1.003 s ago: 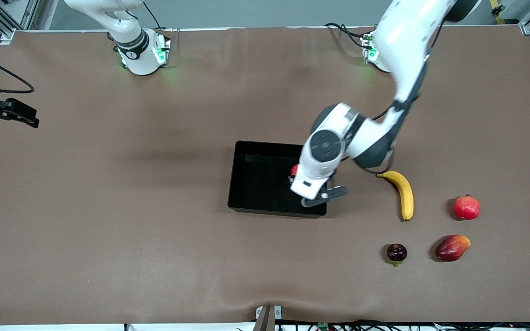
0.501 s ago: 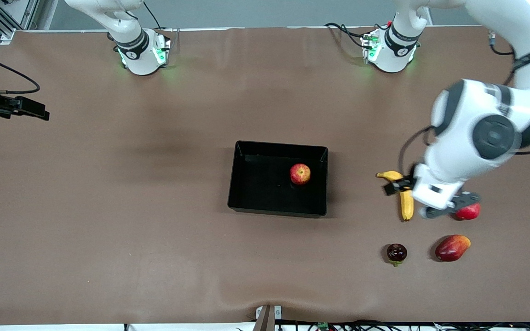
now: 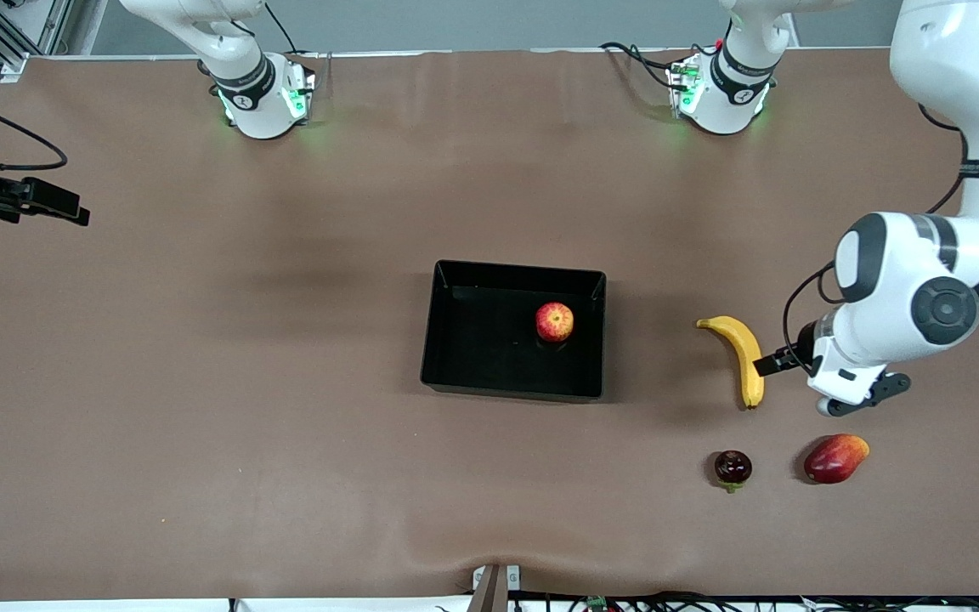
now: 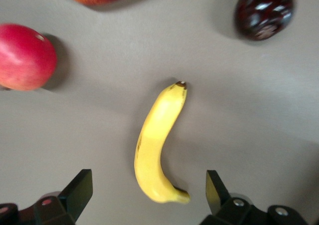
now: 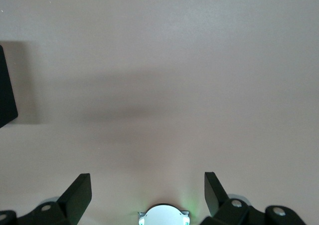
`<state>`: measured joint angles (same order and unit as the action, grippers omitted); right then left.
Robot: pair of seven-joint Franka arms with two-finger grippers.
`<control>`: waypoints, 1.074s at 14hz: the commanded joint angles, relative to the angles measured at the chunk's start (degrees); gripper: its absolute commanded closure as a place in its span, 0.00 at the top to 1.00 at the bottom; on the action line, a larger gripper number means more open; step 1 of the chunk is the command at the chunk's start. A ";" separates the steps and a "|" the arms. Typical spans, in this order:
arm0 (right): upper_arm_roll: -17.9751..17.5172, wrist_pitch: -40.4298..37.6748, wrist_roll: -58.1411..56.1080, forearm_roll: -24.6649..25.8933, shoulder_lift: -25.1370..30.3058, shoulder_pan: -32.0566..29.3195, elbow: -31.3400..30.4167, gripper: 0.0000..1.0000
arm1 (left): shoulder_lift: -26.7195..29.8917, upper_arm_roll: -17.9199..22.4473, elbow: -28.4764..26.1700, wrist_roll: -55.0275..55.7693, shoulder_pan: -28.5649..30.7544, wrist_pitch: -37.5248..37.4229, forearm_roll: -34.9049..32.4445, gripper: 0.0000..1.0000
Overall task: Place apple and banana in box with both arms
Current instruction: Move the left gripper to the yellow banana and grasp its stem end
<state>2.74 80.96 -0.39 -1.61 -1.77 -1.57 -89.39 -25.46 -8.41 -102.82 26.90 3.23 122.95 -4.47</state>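
The apple (image 3: 555, 322) lies inside the black box (image 3: 472, 340) at mid table, close to the wall on the left arm's side. The banana (image 3: 743, 357) lies on the table between the box and the left arm's end. My left gripper (image 3: 859, 398) hangs in the air beside the banana, over the spot next to it. In the left wrist view this gripper (image 4: 148, 185) is open, and the banana (image 4: 158, 142) lies below with its stem end between the two fingers. My right gripper (image 3: 52, 204) waits open (image 5: 147, 182) at the right arm's end, over bare table.
A plain red round fruit (image 4: 25, 58) sits beside the banana, hidden under the left hand in the front view. A red-orange mango (image 3: 835, 458) and a dark purple fruit (image 3: 733, 467) lie nearer the front camera. The right arm's base (image 5: 163, 216) shows in its wrist view.
The left arm swung away from over the box to the fruits at its own end, uncovering the apple in the box. The right arm stayed about where it was.
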 commanded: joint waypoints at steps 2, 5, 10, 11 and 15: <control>-0.46 0.25 -0.58 -0.77 0.81 -0.80 0.00 1.00 | 0.77 -0.38 -9.49 0.35 0.38 10.45 -0.71 1.00; -0.55 0.17 -0.31 0.02 0.37 -0.80 1.84 1.00 | -1.69 -0.29 -11.08 0.26 0.99 13.19 -0.80 0.98; -0.55 0.17 -0.75 0.20 0.19 -1.06 2.29 1.00 | -3.97 -0.29 -11.79 0.52 1.96 14.33 -2.21 0.50; -0.55 0.16 -0.75 0.29 0.19 -1.15 2.29 1.00 | -3.98 -0.29 -11.79 0.61 1.96 14.42 -2.21 0.27; -0.55 0.25 -0.75 2.56 0.10 -0.72 2.38 1.00 | -1.36 -0.90 -11.79 1.23 1.52 12.85 -2.21 0.00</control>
<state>2.86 81.37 -0.44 -0.65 -1.78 -1.79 -87.55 -29.58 -8.53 -113.96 27.00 4.73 136.57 -5.37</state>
